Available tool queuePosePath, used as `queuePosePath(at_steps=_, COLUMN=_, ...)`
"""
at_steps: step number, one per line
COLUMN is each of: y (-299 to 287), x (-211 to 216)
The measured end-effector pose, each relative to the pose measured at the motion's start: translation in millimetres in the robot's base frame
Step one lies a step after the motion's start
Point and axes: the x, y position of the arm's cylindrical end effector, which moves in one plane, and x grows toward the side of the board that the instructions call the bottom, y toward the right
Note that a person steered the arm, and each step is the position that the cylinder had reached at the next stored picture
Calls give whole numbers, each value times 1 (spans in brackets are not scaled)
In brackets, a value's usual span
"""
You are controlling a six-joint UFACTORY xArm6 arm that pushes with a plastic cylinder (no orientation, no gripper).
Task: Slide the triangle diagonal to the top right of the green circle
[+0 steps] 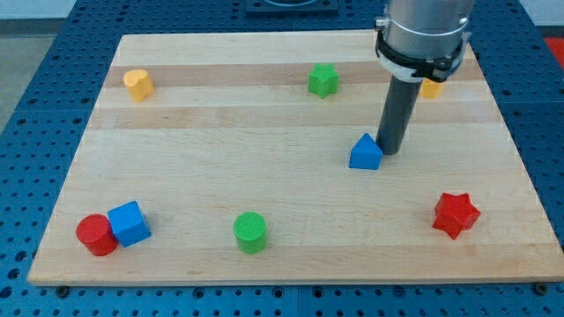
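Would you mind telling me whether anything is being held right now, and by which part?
Nothing is held. My tip only stands against the blue triangle, on the side toward the view's right.

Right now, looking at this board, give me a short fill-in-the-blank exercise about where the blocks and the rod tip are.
1. My tip rests just to the view's right of the blue ____.
2. The red cylinder touches the blue ____.
3. The green cylinder sits near the view's ____ edge.
4. The red star lies toward the view's ____ side.

Missing words: triangle; cube; bottom; right
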Motion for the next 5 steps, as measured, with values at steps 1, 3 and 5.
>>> queuePosePath(at_steps=1, y=-10, x=0)
queuePosePath(at_steps=3, y=-40, x=0)
queuePosePath(at_steps=5, y=-68, x=13)
